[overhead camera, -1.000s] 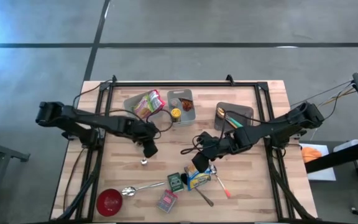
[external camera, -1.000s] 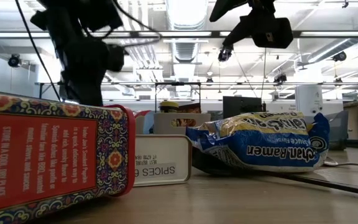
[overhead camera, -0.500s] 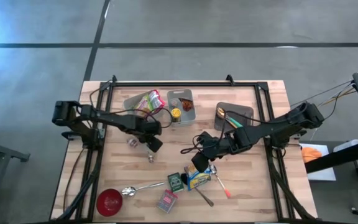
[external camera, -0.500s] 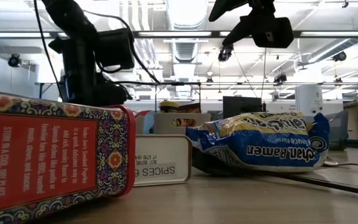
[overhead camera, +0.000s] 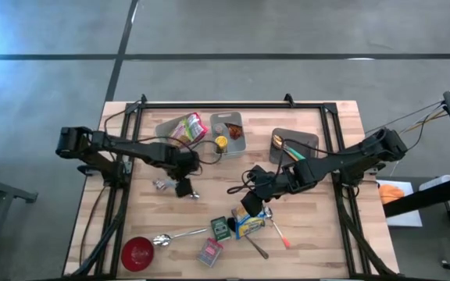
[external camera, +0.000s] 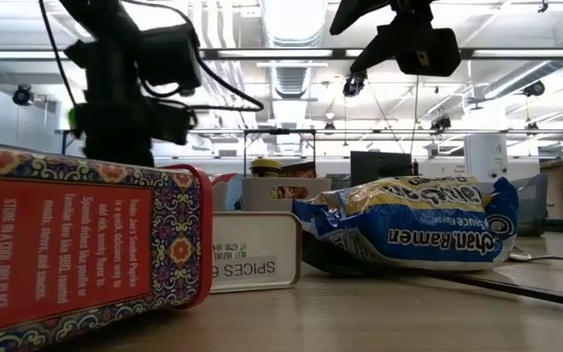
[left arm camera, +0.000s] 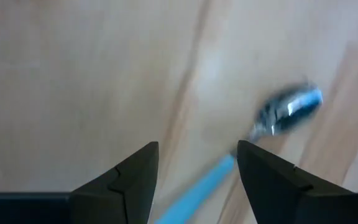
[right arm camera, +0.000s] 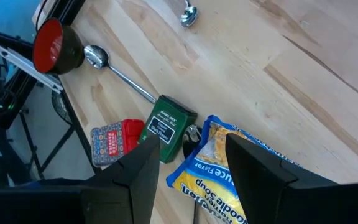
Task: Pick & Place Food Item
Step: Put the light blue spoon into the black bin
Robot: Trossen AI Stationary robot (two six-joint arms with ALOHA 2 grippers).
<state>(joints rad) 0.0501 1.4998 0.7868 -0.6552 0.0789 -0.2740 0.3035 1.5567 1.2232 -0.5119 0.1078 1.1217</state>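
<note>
From above, the left hand [overhead camera: 183, 187] hung over a small blue-handled metal spoon [overhead camera: 161, 185] lying on the wooden table [overhead camera: 334, 242], just beside it. In the left wrist view the spoon's handle ran between the parted, empty fingers [left arm camera: 129, 180], bowl pointing away. The right hand [right arm camera: 188, 171], part-open and empty, hovered over the yellow-and-blue ramen packet [right arm camera: 219, 168].

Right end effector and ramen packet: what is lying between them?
Nothing. In the right wrist view, the open right end effector hangs directly above the ramen packet, with only air between.
</note>
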